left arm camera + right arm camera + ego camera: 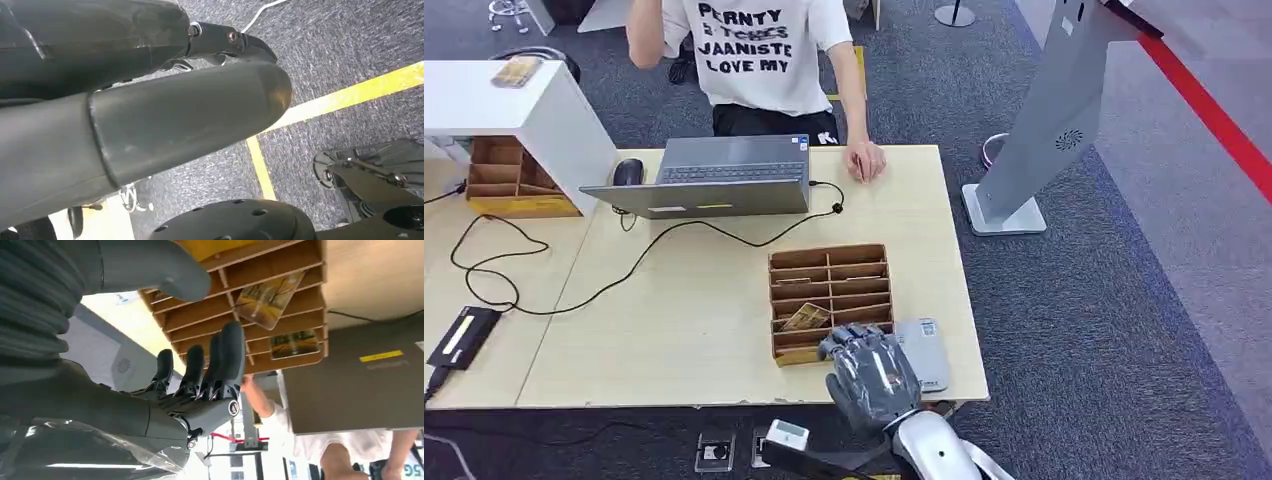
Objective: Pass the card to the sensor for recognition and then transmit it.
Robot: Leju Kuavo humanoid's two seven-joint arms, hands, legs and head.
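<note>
Card leaning tilted in a near-left slot of the wooden rack on the table. Right hand, fingers apart and holding nothing, hovers at the rack's near edge, just right of the card, beside a grey reader. Left hand hangs over carpet; its grasp cannot be told. Laptop and a person at the far side.

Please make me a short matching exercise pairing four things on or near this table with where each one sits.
Things:
1. laptop
2. card
3. sensor
4. right hand

Places:
A. flat on the table's near right corner
B. tilted in the wooden organizer
C. open in front of the person
D. over the table's near edge, beside the organizer

Pairs: 1-C, 2-B, 3-A, 4-D
</note>
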